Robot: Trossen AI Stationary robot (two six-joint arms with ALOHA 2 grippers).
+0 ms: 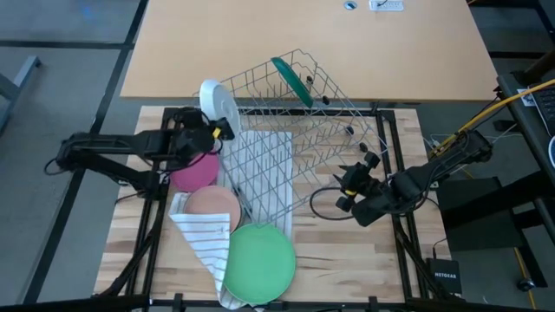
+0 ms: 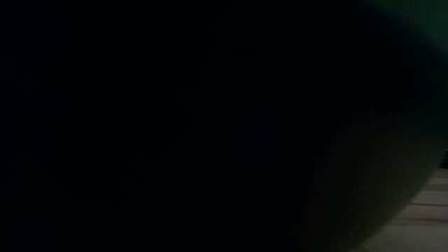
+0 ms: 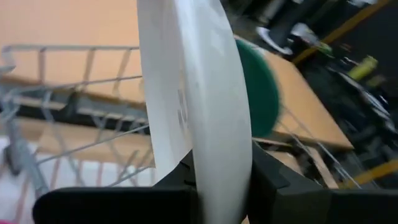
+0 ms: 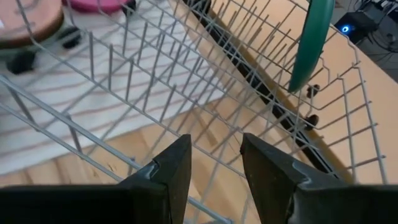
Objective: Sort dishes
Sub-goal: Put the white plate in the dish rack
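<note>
My left gripper (image 1: 218, 130) is shut on a white-faced plate (image 1: 217, 102) and holds it on edge at the wire rack's (image 1: 290, 130) left end. A dark green plate (image 1: 292, 81) stands on edge between the wires at the rack's far side. A magenta plate (image 1: 195, 172), a peach plate (image 1: 212, 206) and a light green plate (image 1: 258, 263) lie flat to the left of and in front of the rack. My right gripper (image 4: 214, 163) is open at the rack's right rim (image 4: 93, 165), with rack wires showing in the gap between its fingers. My left gripper pinches the white plate's lower rim (image 3: 217, 163) between its two fingers (image 3: 268, 180), one on each face. The plate stands upright on edge above the fingers, lifted clear of the table, next to the rack's left wall (image 3: 74, 118).
A white striped cloth (image 1: 204, 238) lies under the rack and the flat plates. The rack sits skewed across the wooden table (image 1: 347, 269). A tan table (image 1: 260, 43) lies beyond. The low view is blocked by a dark shape close to the lens.
</note>
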